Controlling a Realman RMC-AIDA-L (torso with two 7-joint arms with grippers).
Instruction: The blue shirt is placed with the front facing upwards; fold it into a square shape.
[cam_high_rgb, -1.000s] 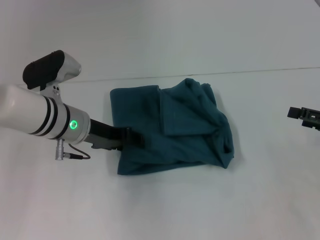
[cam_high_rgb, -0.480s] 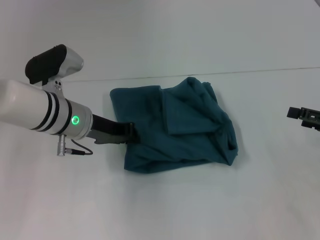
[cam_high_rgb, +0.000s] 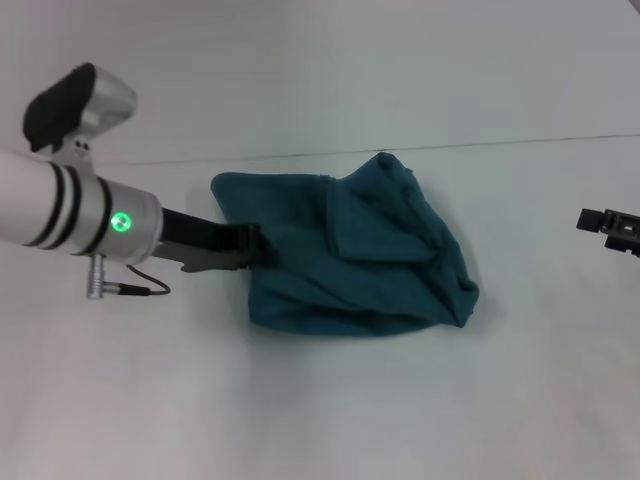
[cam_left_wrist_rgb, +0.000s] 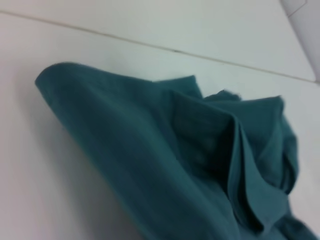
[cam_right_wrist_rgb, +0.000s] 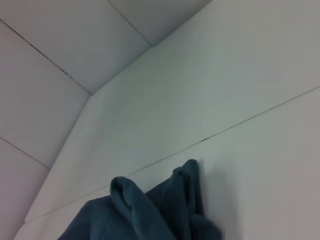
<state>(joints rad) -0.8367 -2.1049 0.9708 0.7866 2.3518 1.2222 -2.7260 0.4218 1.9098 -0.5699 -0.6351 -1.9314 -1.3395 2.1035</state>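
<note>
Pinching the blue shirt (cam_high_rgb: 355, 255) edge, the left gripper (cam_high_rgb: 258, 246) should draw evenly; right gripper (cam_high_rgb: 608, 222) state cannot be told.

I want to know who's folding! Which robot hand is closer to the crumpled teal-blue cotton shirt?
Left. The left gripper touches the crumpled teal-blue cotton shirt at its left edge; the right gripper stays well clear at the right.

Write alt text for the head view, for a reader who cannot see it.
The blue shirt lies bunched and partly folded on a white table, with the left claw at its left edge, where its fingers are lost against the cloth. The right claw sits off at the table's right edge, well clear of the shirt.
</note>
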